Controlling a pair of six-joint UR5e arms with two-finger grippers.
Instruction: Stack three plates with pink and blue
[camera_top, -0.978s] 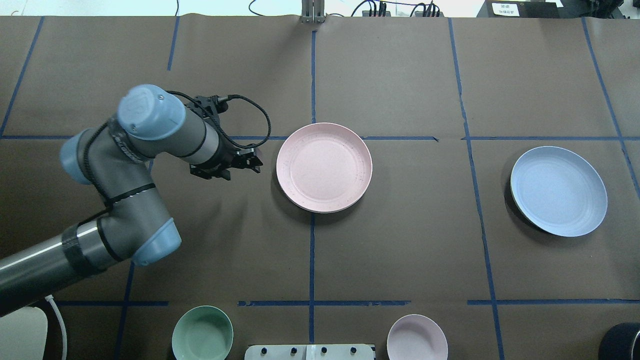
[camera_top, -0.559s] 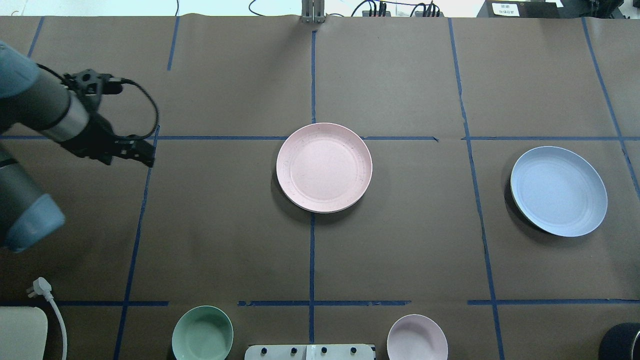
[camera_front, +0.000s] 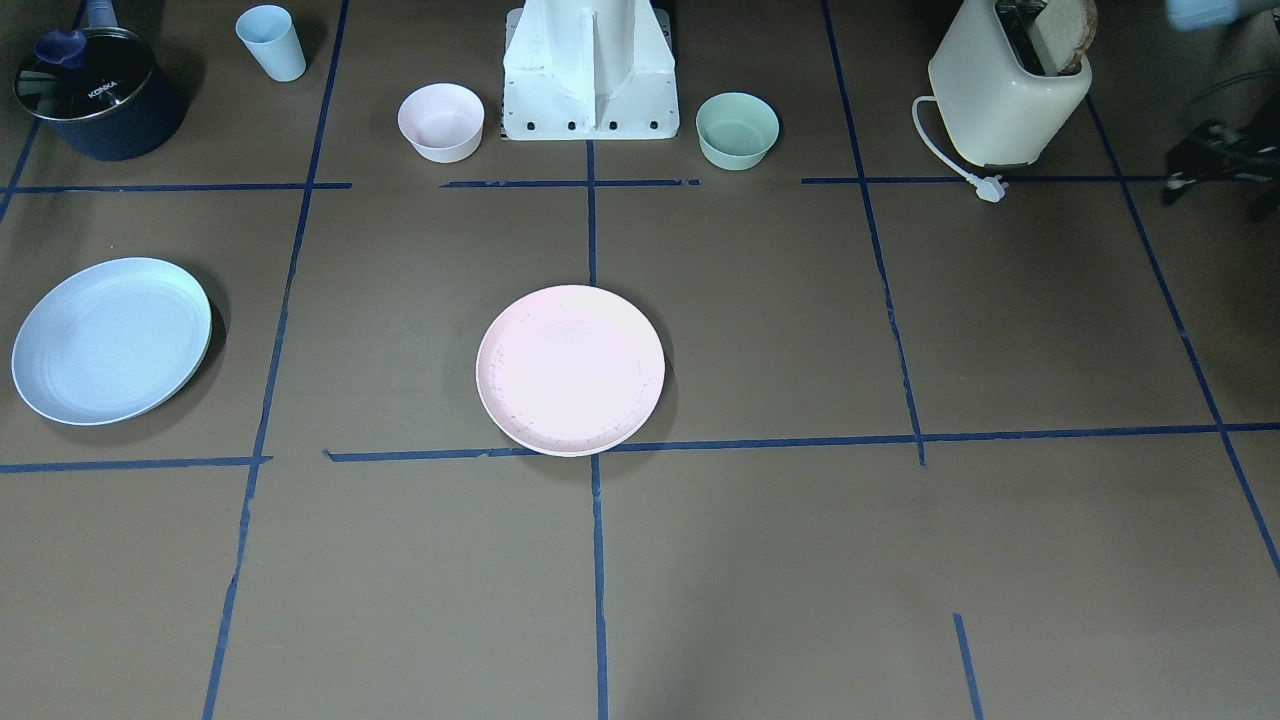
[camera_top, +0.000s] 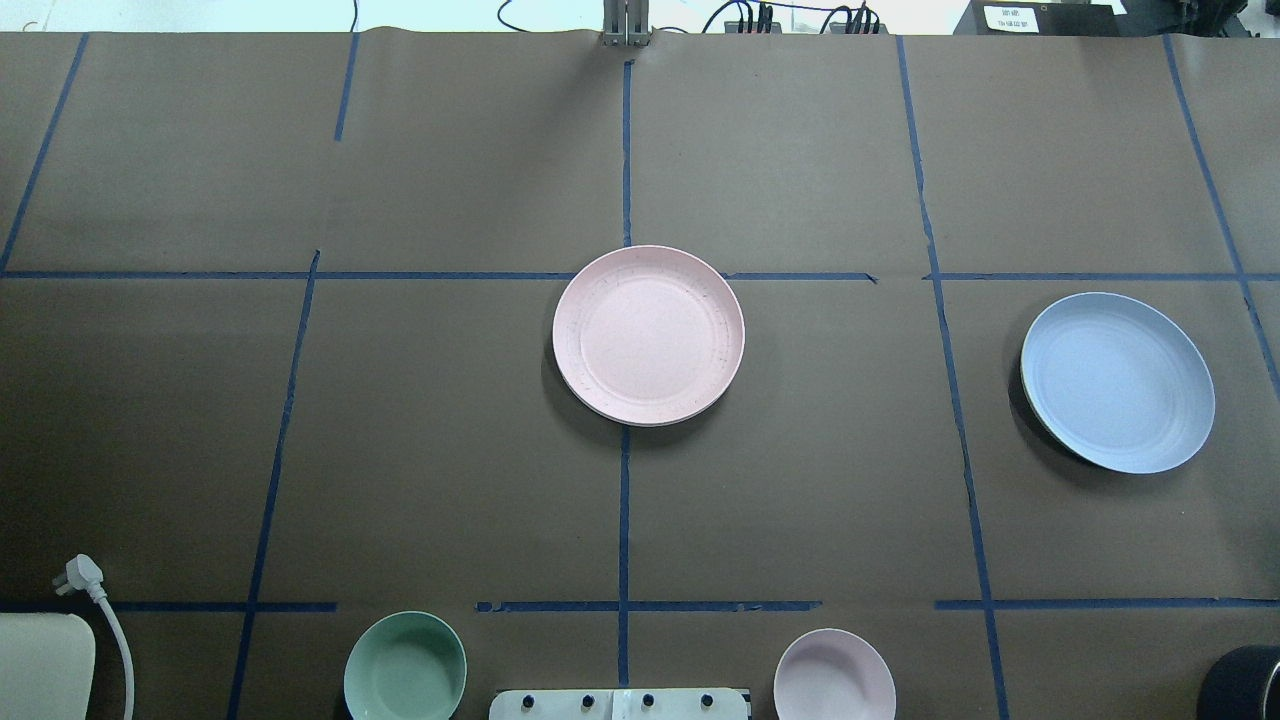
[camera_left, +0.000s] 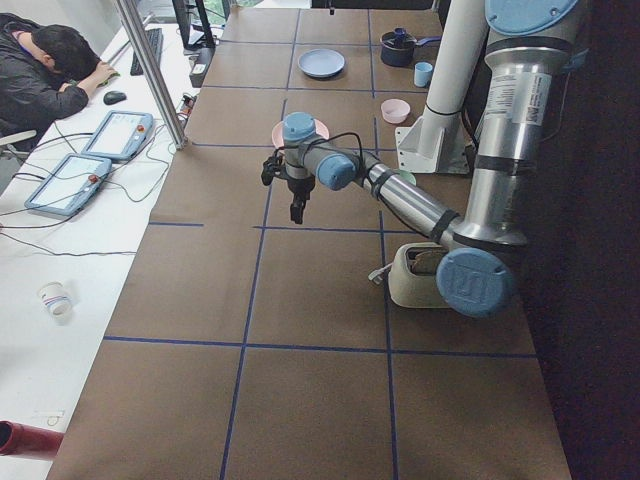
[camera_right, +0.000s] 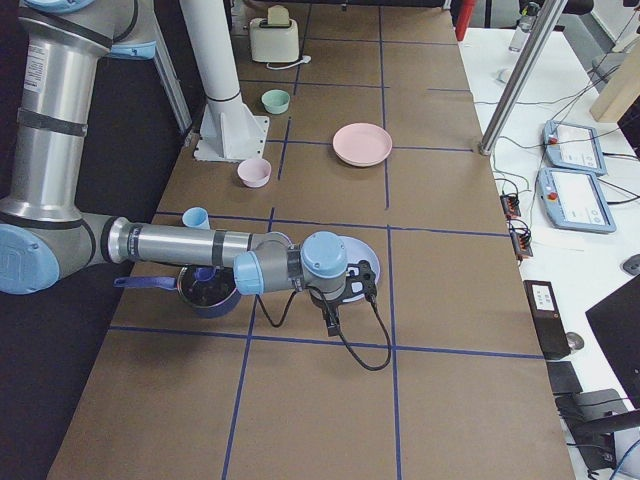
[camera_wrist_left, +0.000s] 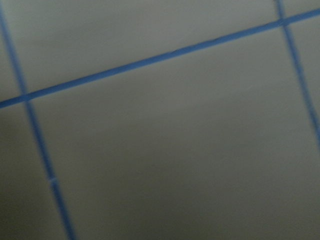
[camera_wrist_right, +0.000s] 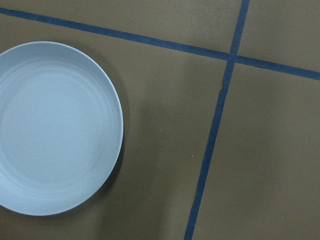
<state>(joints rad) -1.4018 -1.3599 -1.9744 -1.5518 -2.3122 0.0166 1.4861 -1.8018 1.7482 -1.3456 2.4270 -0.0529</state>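
The pink plate lies at the table's middle, also in the front-facing view; a pale rim shows under its edge. The blue plate lies alone toward my right, also in the right wrist view. No separate cream-white plate shows. My left gripper hangs over bare table well to the left of the pink plate, a dark blur in the front-facing view; its jaws are wide open. My right gripper hangs by the blue plate's outer edge; its jaws are wide open. Both are out of the overhead view.
A green bowl and a small pink bowl stand by the robot base. A toaster with a loose plug, a dark pot and a pale blue cup stand along the robot's side.
My left arm has swung away from beside the pink plate to the left and left the overhead view. The plates have not moved.
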